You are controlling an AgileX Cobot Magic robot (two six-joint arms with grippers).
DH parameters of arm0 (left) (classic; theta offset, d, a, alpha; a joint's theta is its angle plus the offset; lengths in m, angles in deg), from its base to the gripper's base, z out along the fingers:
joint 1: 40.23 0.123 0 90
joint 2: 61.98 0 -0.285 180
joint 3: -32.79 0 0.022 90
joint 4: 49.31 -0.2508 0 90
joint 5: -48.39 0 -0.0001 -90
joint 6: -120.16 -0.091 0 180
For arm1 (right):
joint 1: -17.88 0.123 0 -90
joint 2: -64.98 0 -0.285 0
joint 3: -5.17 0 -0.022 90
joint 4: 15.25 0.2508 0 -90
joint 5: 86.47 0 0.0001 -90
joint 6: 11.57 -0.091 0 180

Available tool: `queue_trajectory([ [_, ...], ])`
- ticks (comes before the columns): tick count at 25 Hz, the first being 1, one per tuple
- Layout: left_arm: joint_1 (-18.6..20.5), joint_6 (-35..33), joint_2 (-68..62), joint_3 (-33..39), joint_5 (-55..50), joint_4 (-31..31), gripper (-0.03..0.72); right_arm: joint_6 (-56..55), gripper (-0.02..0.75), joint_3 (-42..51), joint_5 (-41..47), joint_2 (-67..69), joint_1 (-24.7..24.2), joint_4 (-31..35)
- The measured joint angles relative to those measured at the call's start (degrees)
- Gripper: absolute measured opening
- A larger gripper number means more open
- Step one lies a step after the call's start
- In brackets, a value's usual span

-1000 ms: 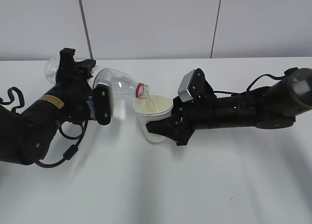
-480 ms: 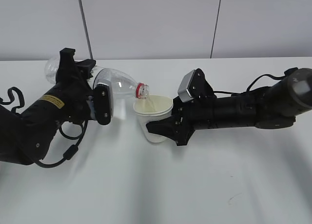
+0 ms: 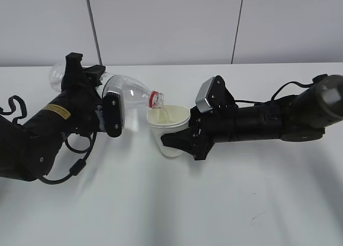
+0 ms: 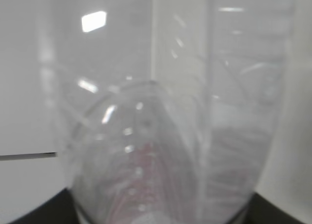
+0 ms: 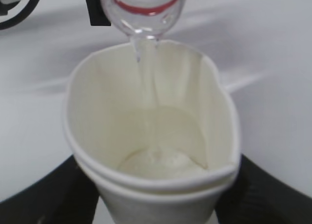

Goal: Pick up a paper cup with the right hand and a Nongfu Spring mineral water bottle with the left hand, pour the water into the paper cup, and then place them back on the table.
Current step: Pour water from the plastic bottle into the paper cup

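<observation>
Bottle: Nongfu Spring mineral water bottle [image 3: 126, 91] tipped, grasped by left claw [image 3: 110, 114].
Cup: paper cup [image 3: 170, 129] squeezed in right claw [image 3: 182, 141].
Water: water [image 5: 146, 82] streaming into cup.

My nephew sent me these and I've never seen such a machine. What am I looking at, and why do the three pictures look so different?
It is one moment seen by three cameras. The wide picture looks across a white table at two black robot arms. The left gripper holds a clear plastic bottle tipped on its side. The right gripper holds a paper cup. The bottle's mouth sits just over the cup's rim.

The other two pictures come from small cameras on the arms' wrists. The left one is filled by a blurry close-up of the bottle. The right one looks down into the cup, where a thin stream of water runs from the bottle's mouth and a little has pooled at the bottom.
</observation>
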Motion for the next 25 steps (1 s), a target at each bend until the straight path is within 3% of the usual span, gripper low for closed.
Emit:
queue_trajectory([
  [25,0.0,0.0,0.07,0.0,0.34,0.0,0.344,0.0,0.478,0.0,0.05,0.0,0.0,-0.04],
])
